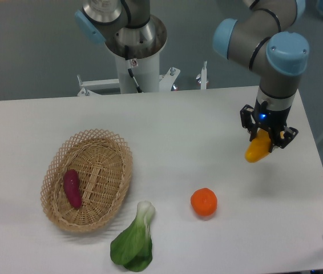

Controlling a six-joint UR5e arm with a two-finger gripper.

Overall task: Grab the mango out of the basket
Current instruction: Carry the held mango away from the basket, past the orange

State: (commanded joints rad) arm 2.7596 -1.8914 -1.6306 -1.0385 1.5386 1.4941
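Observation:
The yellow-orange mango point(257, 149) hangs in my gripper point(266, 141) at the right side of the table, lifted above the white surface and far from the basket. The gripper's fingers are shut on the mango's upper end, and its lower end sticks out down and to the left. The light tan wicker basket point(111, 155) lies at the left of the table. It holds only a dark purple sweet potato point(72, 188) in its left half.
A round orange fruit point(204, 202) lies on the table below and left of the gripper. A green bok choy point(134, 242) lies near the front edge, right of the basket. The arm's base point(134, 43) stands behind the table.

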